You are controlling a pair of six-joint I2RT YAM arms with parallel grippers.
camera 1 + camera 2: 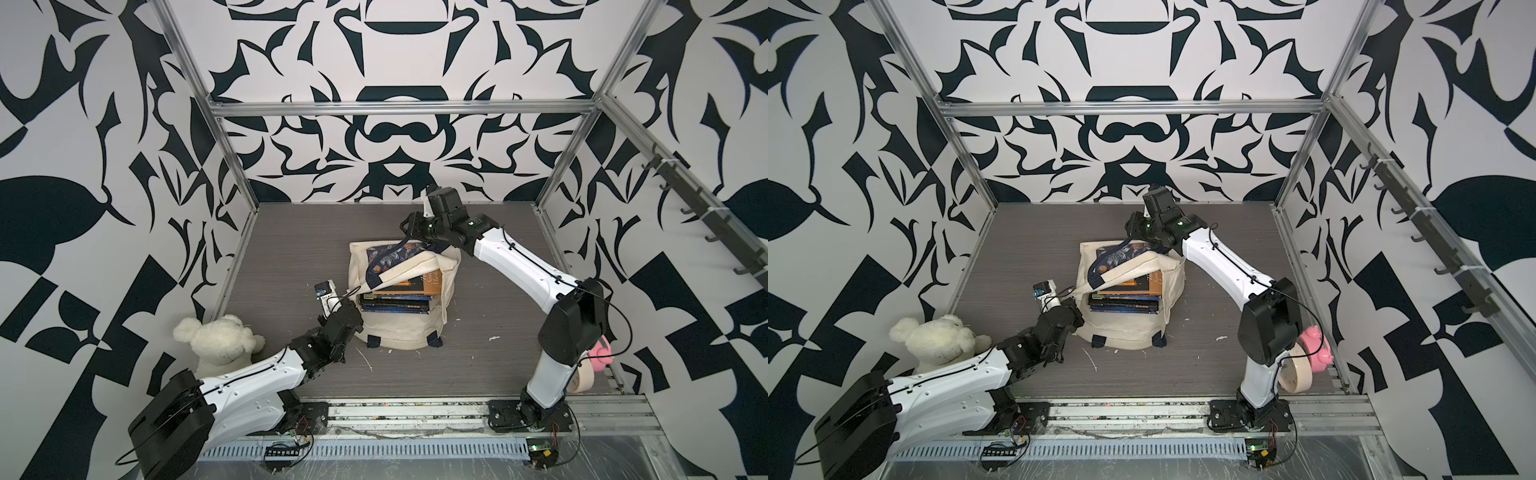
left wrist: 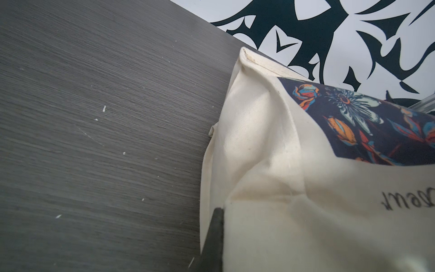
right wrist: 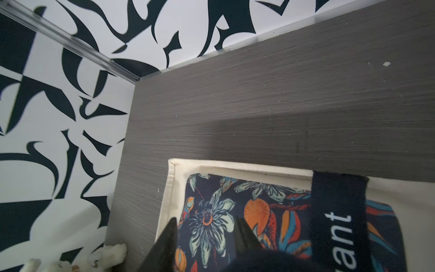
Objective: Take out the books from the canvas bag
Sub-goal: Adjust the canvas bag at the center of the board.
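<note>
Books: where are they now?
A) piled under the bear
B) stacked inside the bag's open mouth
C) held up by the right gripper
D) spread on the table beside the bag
B: in both top views the books lie in a stack inside the bag, under its raised upper flap, with only their edges showing at the opening.

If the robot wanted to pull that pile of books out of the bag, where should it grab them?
Probably by the near edges of the books, coming in low from the front. The canvas bag lies on its side with its mouth open that way, so those edges are bare and stacked flat; cloth drapes the stack's far end.
</note>
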